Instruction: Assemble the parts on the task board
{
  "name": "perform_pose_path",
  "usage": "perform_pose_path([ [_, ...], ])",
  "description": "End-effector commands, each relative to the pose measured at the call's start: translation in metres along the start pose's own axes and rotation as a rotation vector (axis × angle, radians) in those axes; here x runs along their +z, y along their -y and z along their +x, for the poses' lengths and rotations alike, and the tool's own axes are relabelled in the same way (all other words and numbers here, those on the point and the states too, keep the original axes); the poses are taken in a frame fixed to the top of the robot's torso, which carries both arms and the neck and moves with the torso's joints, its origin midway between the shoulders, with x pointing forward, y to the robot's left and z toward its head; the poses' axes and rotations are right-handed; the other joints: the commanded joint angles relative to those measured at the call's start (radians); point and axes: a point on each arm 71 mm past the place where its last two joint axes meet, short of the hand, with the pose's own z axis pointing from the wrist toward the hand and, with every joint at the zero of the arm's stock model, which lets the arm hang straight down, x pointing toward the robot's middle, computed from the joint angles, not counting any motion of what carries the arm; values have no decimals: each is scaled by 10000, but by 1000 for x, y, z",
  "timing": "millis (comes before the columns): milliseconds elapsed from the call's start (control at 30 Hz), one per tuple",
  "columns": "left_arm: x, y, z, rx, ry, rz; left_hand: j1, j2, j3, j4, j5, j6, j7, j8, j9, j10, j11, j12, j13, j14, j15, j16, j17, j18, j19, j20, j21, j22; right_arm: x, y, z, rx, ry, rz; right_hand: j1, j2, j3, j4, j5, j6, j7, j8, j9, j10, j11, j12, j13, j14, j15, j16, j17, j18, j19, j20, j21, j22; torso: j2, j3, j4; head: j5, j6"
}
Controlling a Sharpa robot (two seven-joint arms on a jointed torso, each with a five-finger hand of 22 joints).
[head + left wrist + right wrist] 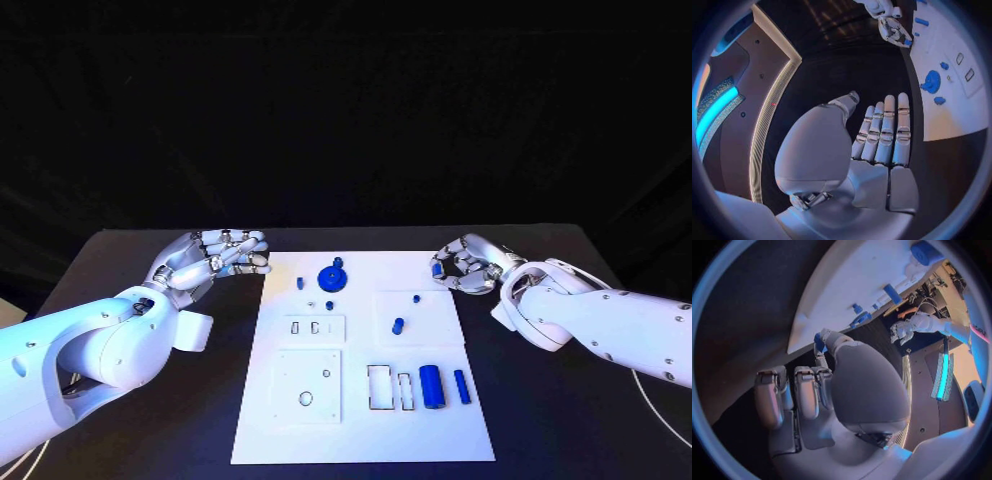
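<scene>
Black table [144,400] — matte, dark-topped — beneath a black backdrop [346,110].

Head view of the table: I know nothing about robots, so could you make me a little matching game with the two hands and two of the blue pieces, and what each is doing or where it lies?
Things:
1. left hand
2. right hand
3. round blue part
4. long blue cylinder

States or places:
A. lies on the near part of the task board
B. pinches a small blue part
C. sits on the far part of the task board
D. holds nothing, fingers stretched out

Pairs: 1-D, 2-B, 3-C, 4-A
</scene>
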Motion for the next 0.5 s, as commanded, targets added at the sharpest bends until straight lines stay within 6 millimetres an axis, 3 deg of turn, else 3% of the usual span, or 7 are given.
perform_pose_path([
  [33, 1, 1, 2, -48, -178, 64, -38, 85, -4, -43, 12, -68, -5, -44, 12, -61, -24, -21, 10, -59, -1, 54, 8, 27, -69, -31, 37, 15, 1, -7, -4, 224, 354, 333, -7, 117, 102, -29, -30, -19, 29, 29, 79, 1057, -52, 57, 2635, 1000, -89, 56, 2430, -68, 1028, -85, 54, 2631, -22, -14, -22, 0, 17],
  [267, 3, -1, 3, -45, -173, 33, -38, 85, -4, -43, 12, -68, -5, -44, 12, -61, -24, -21, 10, -59, -1, 54, 8, 27, -69, -31, 37, 15, 3, -44, 5, 505, 3, 436, -34, 174, 208, -88, -103, -40, 36, 43, 96, 1057, -48, 57, 2635, 1002, -79, 59, 2440, -68, 1028, -80, 54, 2631, -96, -35, -45, 73, -37],
  [500, 6, -3, 6, -34, -182, -57, -37, 90, 6, -54, 12, -63, -5, -42, 17, -55, -25, -15, 12, -65, -2, 67, 23, 28, -73, -32, 47, 21, 3, -100, 36, 513, -836, -1, -69, 224, 298, -137, -77, -67, 44, 52, 111, 1057, -44, 57, 2635, 992, -72, 46, 2397, -68, 1028, -76, 54, 2631, -160, -57, -32, 213, -110],
])
